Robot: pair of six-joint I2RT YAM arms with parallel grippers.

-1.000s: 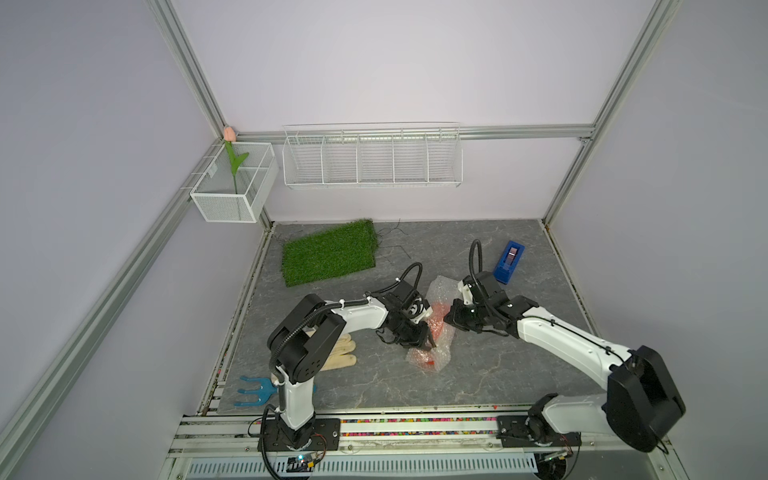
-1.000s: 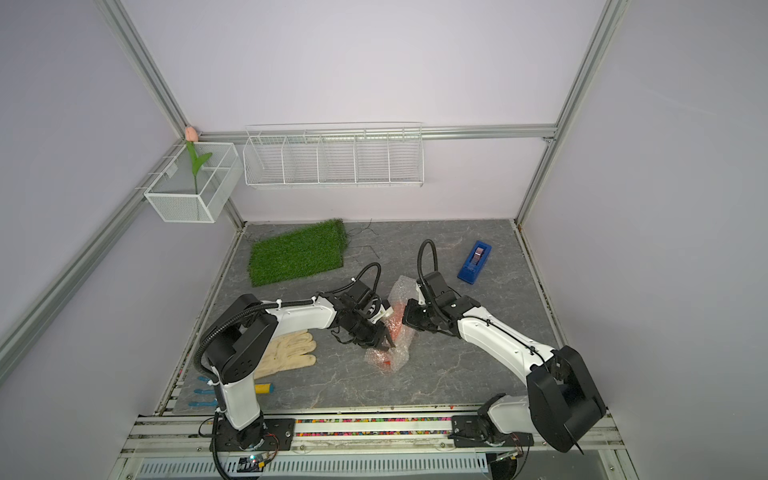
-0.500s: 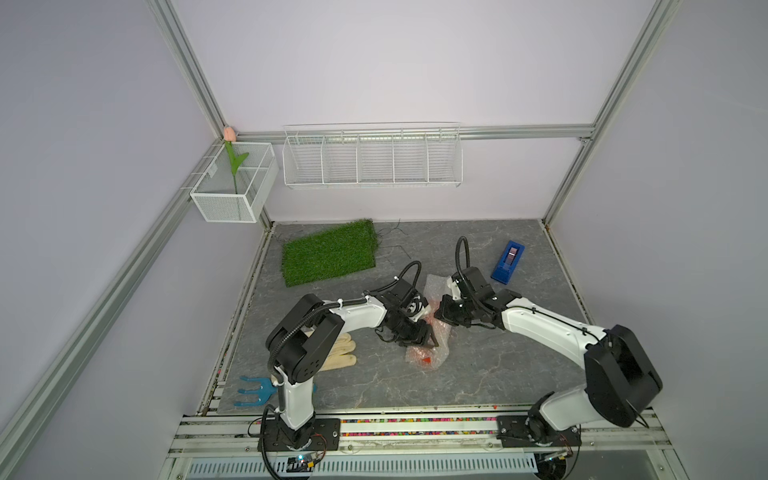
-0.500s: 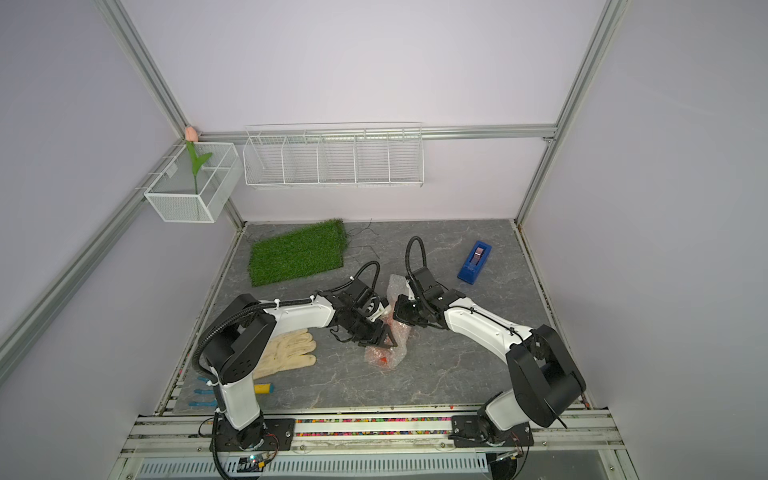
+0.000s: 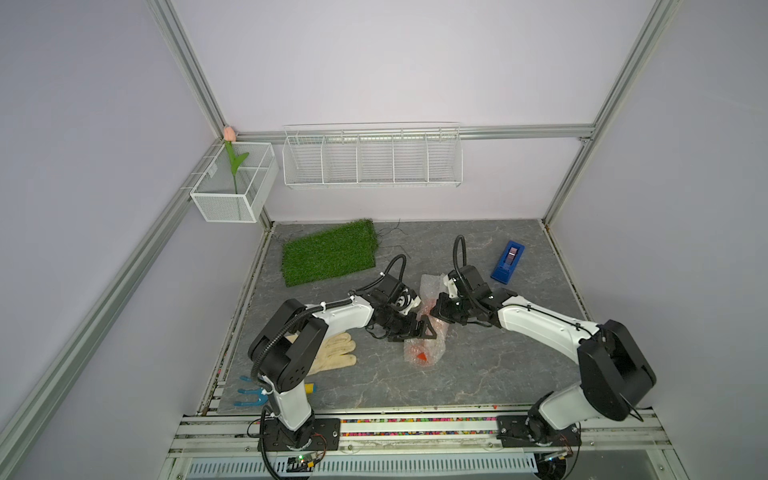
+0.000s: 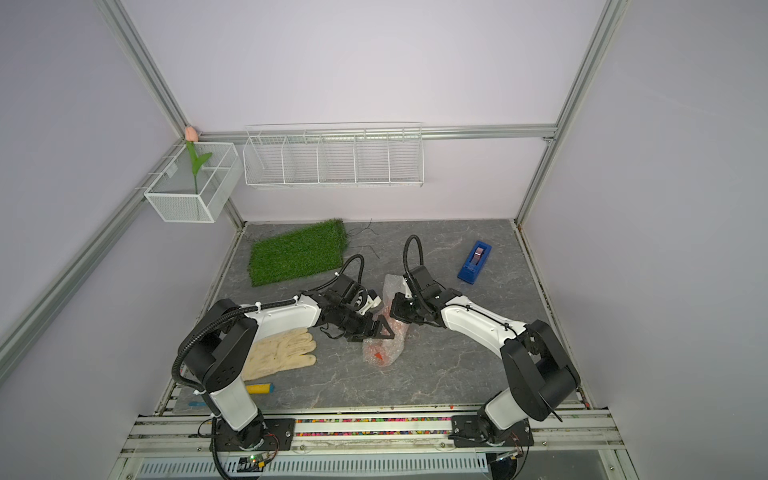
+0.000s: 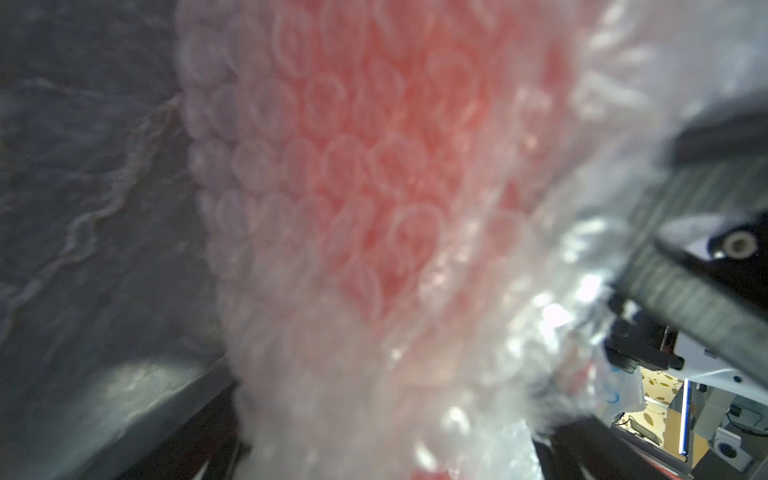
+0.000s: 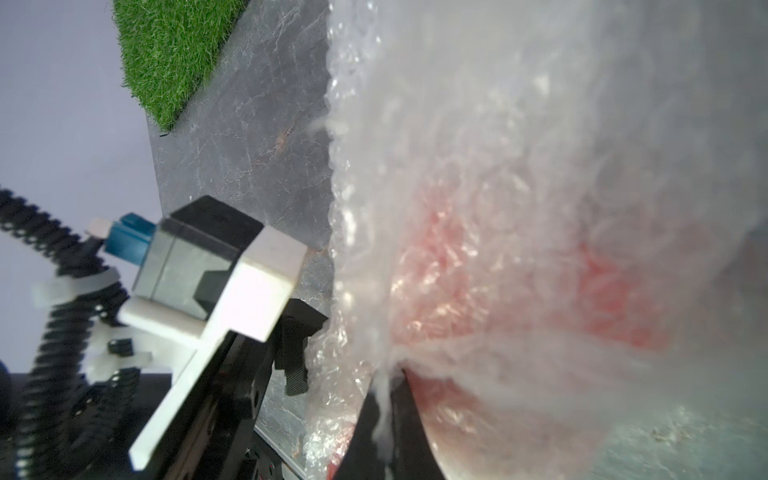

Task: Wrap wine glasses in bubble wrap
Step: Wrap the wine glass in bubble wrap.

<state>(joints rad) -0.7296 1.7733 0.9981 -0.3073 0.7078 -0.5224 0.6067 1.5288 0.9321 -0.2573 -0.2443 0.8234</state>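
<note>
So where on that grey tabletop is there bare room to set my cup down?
Widest bare tabletop: on the robot's side of the bubble wrap, between work glove and right arm. Also at the back, between grass mat and blue tape dispenser. Crowded: the middle, where left gripper and right gripper meet at the wrap.

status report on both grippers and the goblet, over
Left gripper open at the wrapped goblet. Right gripper shut on bubble wrap. Glove lies apart, not blocking.
</note>
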